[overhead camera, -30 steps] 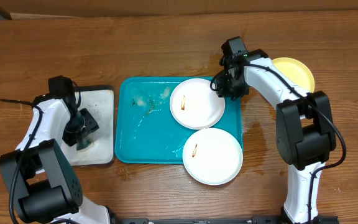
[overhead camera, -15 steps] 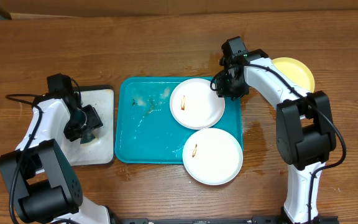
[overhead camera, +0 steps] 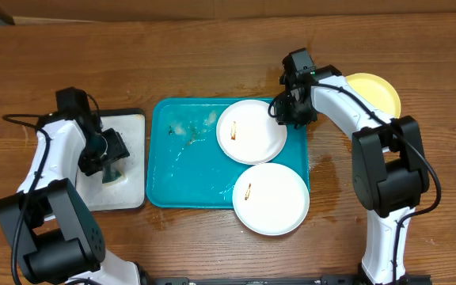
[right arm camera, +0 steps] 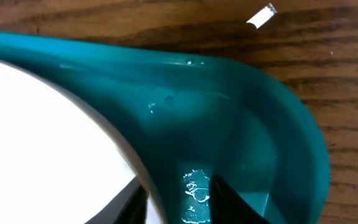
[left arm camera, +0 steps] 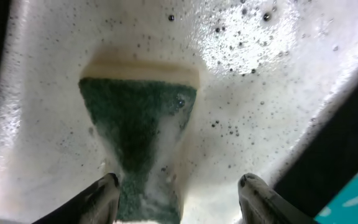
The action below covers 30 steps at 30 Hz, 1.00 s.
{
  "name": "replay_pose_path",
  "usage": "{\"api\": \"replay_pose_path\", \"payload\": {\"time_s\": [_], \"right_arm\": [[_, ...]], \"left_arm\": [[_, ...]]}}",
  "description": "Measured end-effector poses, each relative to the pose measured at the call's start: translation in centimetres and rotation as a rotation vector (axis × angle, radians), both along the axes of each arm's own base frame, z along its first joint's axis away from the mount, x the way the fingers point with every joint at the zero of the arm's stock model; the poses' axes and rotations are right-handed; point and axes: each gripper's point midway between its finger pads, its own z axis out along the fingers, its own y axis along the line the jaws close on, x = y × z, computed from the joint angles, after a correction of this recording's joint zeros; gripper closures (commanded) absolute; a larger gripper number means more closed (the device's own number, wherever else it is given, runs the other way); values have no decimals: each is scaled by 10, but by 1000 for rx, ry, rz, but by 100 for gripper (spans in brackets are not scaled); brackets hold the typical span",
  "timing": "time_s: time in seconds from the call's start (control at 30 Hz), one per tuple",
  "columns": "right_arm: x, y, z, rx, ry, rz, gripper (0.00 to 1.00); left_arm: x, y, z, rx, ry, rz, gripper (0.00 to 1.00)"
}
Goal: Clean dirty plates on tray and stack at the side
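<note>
On the teal tray (overhead camera: 172,170) sit the upper white plate (overhead camera: 251,131) and lower white plate (overhead camera: 271,198), both smeared. The yellow plate (overhead camera: 378,89) lies off to the right on the table (overhead camera: 212,63). My right gripper (right arm camera: 179,193) straddles the upper plate's rim at the tray corner, jaws apart, nothing pinched. My left gripper (left arm camera: 179,183) hangs open over the sponge (left arm camera: 138,124) in the soapy white tray (overhead camera: 129,198). Risk: wet rim w/ shallow bite, so the plate could slip or drag the tray.

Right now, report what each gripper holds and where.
The left gripper holds nothing: open jaws flank the green-and-yellow sponge. The right gripper straddles the rim of the round white plate; grip cannot be told.
</note>
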Motion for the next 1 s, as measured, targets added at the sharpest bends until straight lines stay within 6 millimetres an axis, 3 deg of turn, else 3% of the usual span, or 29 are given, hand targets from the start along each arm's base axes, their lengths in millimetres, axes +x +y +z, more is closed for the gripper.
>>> {"api": "replay_pose_path", "payload": {"time_s": [0.17,0.37,0.6,1.0], "right_arm": [[-1,2,-1,18,-6,2,90],[-1,7,0,42,-10,9,91],[-1,7,-1,44,-9,9,90],[0,7,-1,46,-11,8,89]], "left_arm": [[-10,-3,2,-11,44,1,37],[-12,4,2,29,57,3,32],[6,13,-2,71,-25,6,27],[-2,11,-23,75,-26,7,30]]}}
